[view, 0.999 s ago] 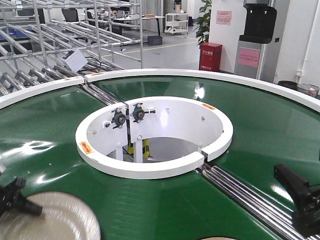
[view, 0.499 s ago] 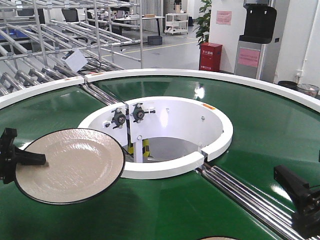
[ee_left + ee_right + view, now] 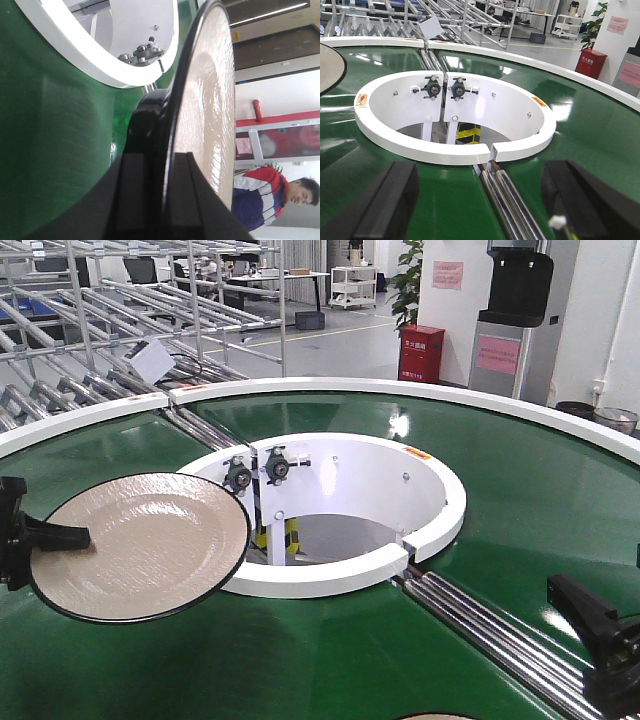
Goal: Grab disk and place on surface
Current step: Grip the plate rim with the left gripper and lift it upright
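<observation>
Left gripper [image 3: 167, 197]: we find its jaws closed on the near-left rim of the disk [image 3: 140, 545]. In the left wrist view one black jaw lies against the dark underside and the other against the cream upper face, with the rim pinched between them. The opening is no wider than the rim is thick.

Disk: cream with a black edge, face up and slightly tilted. It is held over the left part of the green conveyor belt [image 3: 500, 490]. In the front view its far-right edge overlaps the left side of the white ring [image 3: 330, 580] at the middle of the belt, but there it only hides part of the ring and is not above it. We cannot tell how high the disk is above the belt. Its edge also shows at the far left of the right wrist view [image 3: 330, 65].

Right gripper [image 3: 485, 210]: jaws spread wide apart, holding nothing and touching nothing. They sit high at the near right, above the belt and the steel rollers [image 3: 480, 625] that run from the ring's gap toward the near right.

A person [image 3: 280, 195] in a red, white and blue jacket appears behind the disk in the left wrist view.
</observation>
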Robot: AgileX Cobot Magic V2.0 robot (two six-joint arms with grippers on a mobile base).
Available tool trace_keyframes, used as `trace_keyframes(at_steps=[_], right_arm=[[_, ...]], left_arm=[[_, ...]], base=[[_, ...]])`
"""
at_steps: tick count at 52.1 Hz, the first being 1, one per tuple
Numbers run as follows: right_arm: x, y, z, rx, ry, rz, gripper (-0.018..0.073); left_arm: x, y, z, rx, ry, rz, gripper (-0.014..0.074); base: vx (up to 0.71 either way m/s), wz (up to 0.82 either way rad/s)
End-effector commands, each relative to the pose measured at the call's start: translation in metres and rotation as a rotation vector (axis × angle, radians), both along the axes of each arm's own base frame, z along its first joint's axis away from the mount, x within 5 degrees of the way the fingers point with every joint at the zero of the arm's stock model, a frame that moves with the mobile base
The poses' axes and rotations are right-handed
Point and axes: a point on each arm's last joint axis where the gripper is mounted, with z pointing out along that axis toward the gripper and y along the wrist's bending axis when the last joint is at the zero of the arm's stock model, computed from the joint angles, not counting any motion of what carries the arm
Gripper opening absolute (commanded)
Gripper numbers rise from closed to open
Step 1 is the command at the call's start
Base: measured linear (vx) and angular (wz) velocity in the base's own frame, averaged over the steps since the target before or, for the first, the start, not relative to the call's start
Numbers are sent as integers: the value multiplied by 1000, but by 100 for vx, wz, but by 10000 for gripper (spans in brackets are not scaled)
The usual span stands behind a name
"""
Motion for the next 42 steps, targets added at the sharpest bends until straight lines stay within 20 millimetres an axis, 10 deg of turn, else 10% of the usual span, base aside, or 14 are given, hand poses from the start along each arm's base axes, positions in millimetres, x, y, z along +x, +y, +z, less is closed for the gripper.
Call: trace_keyframes(at_steps=[1, 42], right_arm=[[-2, -1, 21, 20, -120, -6, 550], [-2, -1, 23, 50, -134, -10, 550]], left_arm=[[-12, -10, 44, -100, -138, -47, -4], [-13, -10, 41, -63, -120, -59, -4]], base=[[0, 0], [0, 0]])
